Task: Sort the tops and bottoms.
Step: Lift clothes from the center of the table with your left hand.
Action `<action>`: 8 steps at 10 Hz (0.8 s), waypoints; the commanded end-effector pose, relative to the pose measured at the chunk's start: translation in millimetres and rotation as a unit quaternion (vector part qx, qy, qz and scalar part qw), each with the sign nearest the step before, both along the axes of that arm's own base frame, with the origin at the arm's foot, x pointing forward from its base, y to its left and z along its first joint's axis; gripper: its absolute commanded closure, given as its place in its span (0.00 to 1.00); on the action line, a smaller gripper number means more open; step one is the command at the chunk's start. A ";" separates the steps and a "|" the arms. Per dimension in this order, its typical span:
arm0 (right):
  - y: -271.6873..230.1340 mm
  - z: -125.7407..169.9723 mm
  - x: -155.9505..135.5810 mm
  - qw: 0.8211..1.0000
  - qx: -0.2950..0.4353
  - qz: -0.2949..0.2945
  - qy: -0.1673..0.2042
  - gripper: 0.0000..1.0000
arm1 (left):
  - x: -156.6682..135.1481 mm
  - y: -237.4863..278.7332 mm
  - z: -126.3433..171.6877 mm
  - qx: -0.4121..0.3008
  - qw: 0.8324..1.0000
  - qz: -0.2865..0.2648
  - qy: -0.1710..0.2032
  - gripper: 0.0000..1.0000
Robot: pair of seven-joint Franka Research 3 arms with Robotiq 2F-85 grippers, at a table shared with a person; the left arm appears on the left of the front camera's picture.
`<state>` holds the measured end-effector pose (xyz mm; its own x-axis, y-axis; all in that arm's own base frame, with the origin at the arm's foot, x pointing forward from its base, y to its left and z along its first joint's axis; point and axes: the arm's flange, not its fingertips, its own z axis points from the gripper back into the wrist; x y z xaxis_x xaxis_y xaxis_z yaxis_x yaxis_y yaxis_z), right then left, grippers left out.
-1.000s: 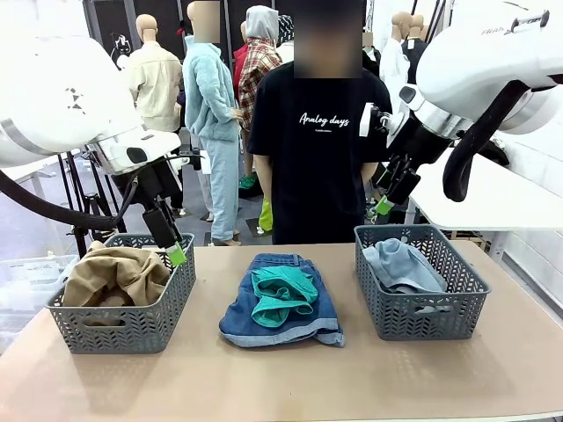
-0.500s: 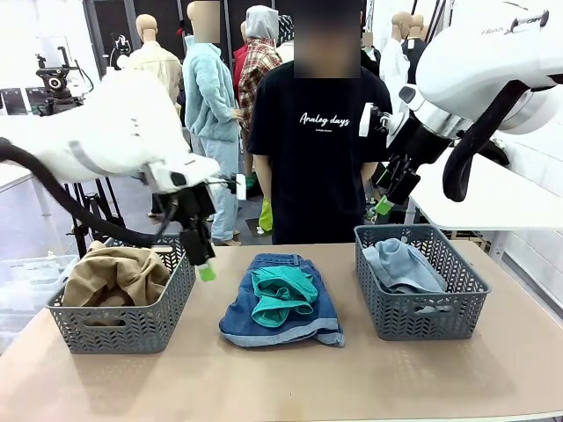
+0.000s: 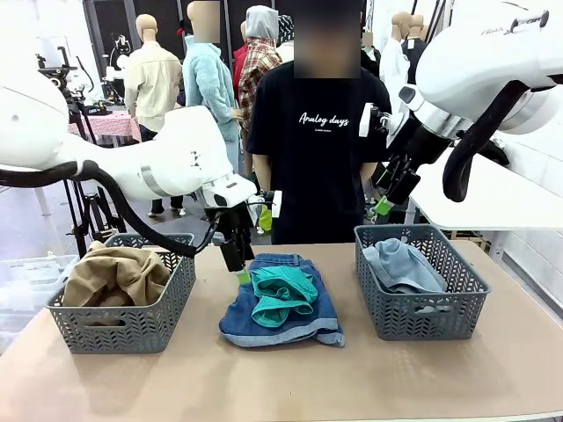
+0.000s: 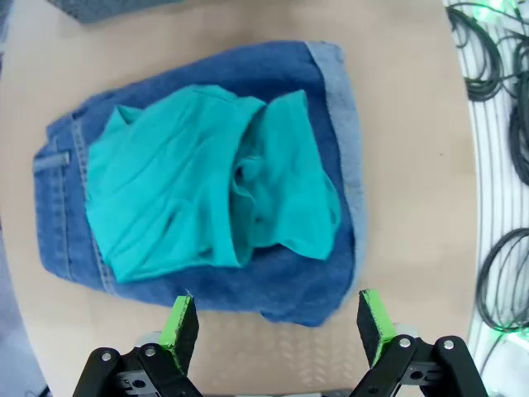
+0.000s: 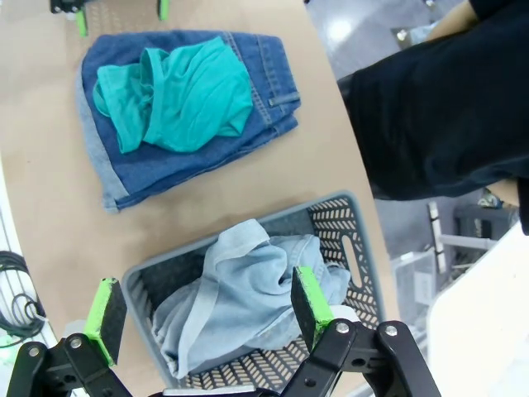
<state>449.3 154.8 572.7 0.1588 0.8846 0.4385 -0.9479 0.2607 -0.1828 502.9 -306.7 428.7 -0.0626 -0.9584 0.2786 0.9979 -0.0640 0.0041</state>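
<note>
In the middle of the table a small teal green top [image 3: 281, 294] lies crumpled on dark blue cuffed denim shorts [image 3: 295, 327]. My left gripper [image 3: 242, 271] hangs open just above the shorts' left edge, holding nothing. From the left wrist, the teal top [image 4: 207, 198] and shorts [image 4: 331, 116] lie straight ahead of the open left gripper [image 4: 277, 327]. A tan top [image 3: 114, 272] fills the left basket [image 3: 132, 330]. A pale grey-blue denim piece [image 3: 403, 264] lies in the right basket [image 3: 422, 321]. High over it, my right gripper [image 3: 385, 204] is open and empty above the pale denim [image 5: 240, 298].
A person in a black printed T-shirt [image 3: 321, 132] stands at the far edge, behind the shorts. The two grey baskets flank the pile, with bare table [image 3: 281, 382] in front. Cables [image 4: 504, 281] lie off the table's side.
My left arm has swung right from above the left basket to the left edge of the shorts and dropped lower. The right arm and the garments have not moved.
</note>
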 end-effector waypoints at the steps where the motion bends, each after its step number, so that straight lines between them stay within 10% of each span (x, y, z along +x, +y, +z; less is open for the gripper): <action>1: 0.2 -1.9 -0.7 1.000 0.002 -0.003 0.005 0.00 | 12.8 -3.2 -9.6 -0.025 0.999 -0.036 -0.006 0.00; 8: 0.2 -1.9 -0.7 1.000 0.002 -0.003 0.005 0.00 | -8.2 -27.4 -17.0 -0.007 0.999 -0.017 -0.043 0.00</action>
<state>449.4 154.5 572.7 0.1594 0.8846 0.4382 -0.9477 0.2614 -0.1829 506.2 -323.7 420.5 -0.1011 -0.9511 0.2920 0.9947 -0.0916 0.0460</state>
